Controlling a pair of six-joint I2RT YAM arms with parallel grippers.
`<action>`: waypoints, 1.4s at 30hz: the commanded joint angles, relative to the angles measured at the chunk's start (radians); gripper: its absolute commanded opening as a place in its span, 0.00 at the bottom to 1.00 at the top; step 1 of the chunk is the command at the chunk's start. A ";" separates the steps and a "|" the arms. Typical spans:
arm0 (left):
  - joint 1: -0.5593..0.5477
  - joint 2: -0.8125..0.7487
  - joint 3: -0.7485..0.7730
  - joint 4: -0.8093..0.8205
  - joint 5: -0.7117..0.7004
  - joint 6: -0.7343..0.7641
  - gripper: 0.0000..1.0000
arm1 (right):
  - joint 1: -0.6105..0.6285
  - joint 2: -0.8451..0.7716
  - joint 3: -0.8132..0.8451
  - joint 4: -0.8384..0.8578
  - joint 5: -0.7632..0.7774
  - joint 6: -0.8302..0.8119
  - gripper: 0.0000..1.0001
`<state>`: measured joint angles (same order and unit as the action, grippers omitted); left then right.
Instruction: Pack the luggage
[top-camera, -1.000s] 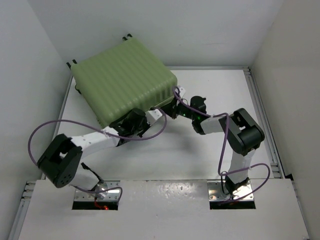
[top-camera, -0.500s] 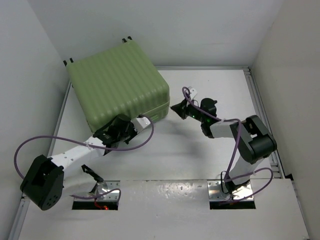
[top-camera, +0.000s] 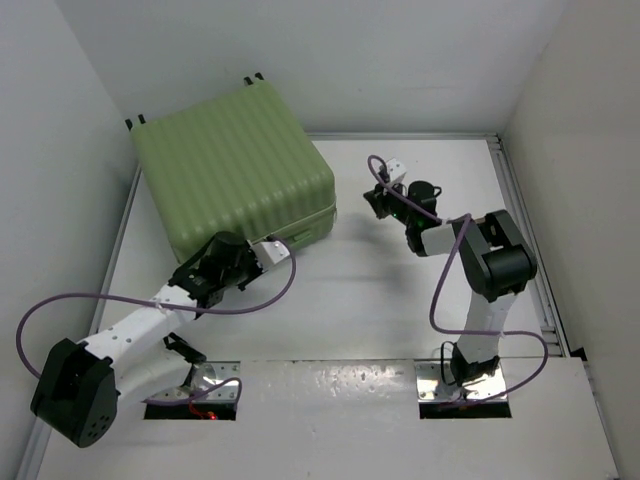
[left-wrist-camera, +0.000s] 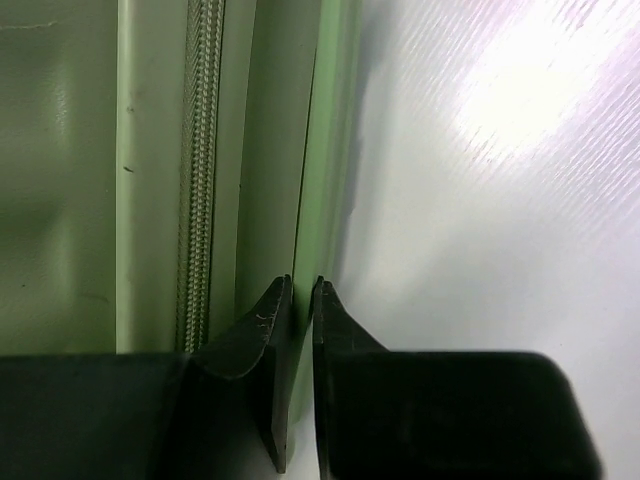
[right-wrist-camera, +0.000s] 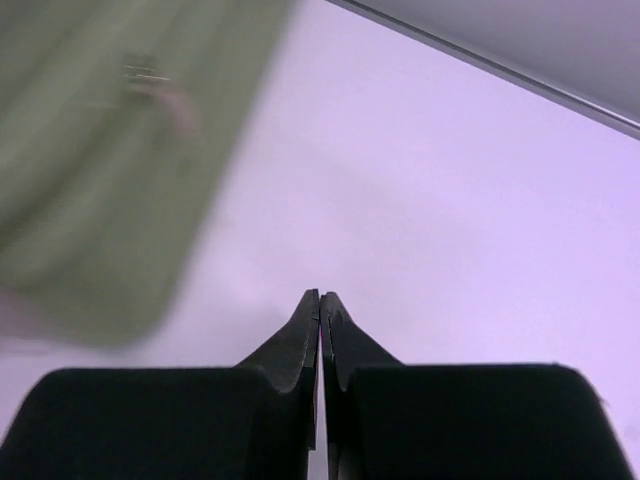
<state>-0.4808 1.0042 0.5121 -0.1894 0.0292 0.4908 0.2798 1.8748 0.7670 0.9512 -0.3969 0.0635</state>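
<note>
Since the luggage (top-camera: 235, 170) lay shut on its broad side in the far left corner of the bench (top-camera: 400, 290), ribbed pale green shell up and wheels toward the back wall, the top view suggested the packing was done or nearly so. The left tool (top-camera: 283, 243) sat against the case's near right edge, probably to nudge or steady it. The right tool (top-camera: 376, 200) hung apart from the case, to its right, over bare bench.

In the left wrist view that tool's jaws were all but together, with a thin green strip of the case pinched between them. The tips sat at the shell's lower rim, beside the zipper (left-wrist-camera: 200, 150), whose teeth looked meshed.

In the right wrist view the right tool was pressed together and empty, and the luggage was only a green blur at upper left.
</note>
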 joint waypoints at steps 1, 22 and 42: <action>0.031 -0.029 -0.011 -0.116 -0.087 0.031 0.00 | -0.054 0.056 0.084 -0.005 0.109 -0.053 0.00; 0.093 0.093 0.059 -0.107 -0.052 0.022 0.00 | -0.143 0.093 0.104 0.164 -0.734 0.489 0.65; 0.093 0.093 0.059 -0.107 -0.052 -0.015 0.00 | -0.036 0.175 0.239 -0.106 -0.638 0.146 0.86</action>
<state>-0.4236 1.0718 0.5789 -0.2531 0.0788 0.4850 0.2348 2.0277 0.9604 0.8032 -1.0035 0.2455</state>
